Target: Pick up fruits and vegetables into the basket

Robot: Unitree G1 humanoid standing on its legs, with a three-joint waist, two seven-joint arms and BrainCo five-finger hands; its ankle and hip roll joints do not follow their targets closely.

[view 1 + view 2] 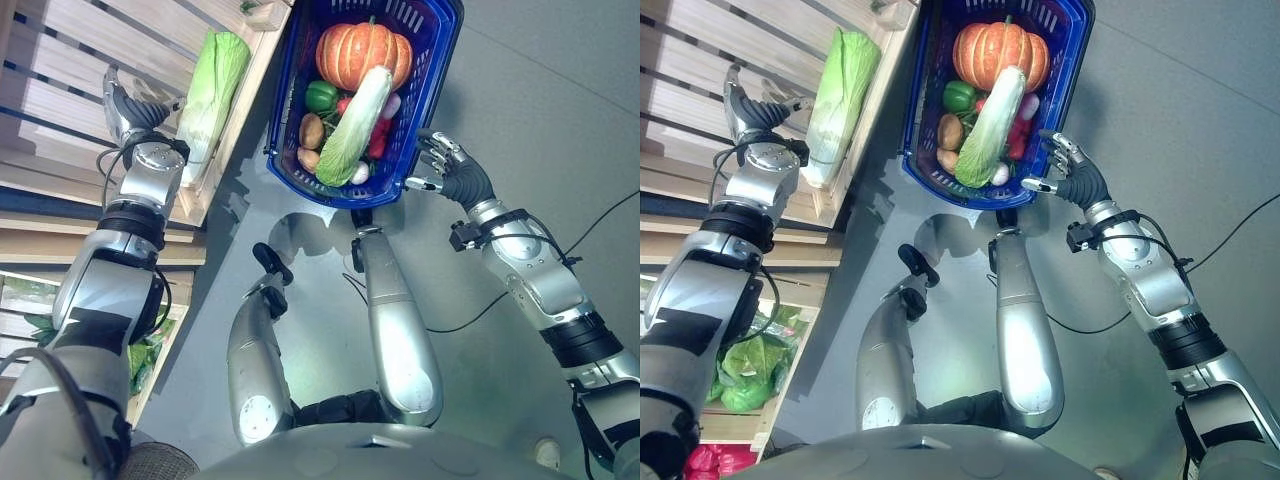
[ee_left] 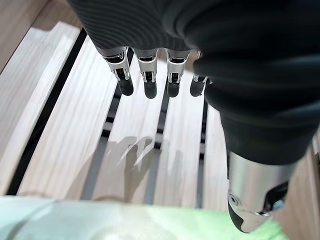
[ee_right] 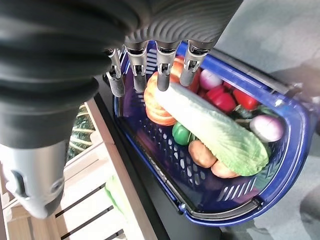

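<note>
— Two napa cabbages on my screens. Starting at the left: my left hand (image 1: 128,108) hangs over the slatted wooden shelf (image 1: 60,90), fingers straight and spread, holding nothing. One napa cabbage (image 1: 212,90) lies just beside it along the shelf's edge.

— Is the hand touching it?

— I can't tell; the wrist view has the cabbage cut off at its border. Further right, the blue basket (image 1: 435,60) sits on the grey floor (image 1: 560,110), its far end cropped. Inside: a pumpkin (image 1: 362,52), a second napa cabbage (image 1: 352,125) lying beside a green pepper (image 1: 321,95), potatoes (image 1: 311,131) and red pieces I can't make out.

— Right hand?

— My right hand (image 1: 452,170) is beside the basket's near corner, fingers loosely open, empty.
</note>
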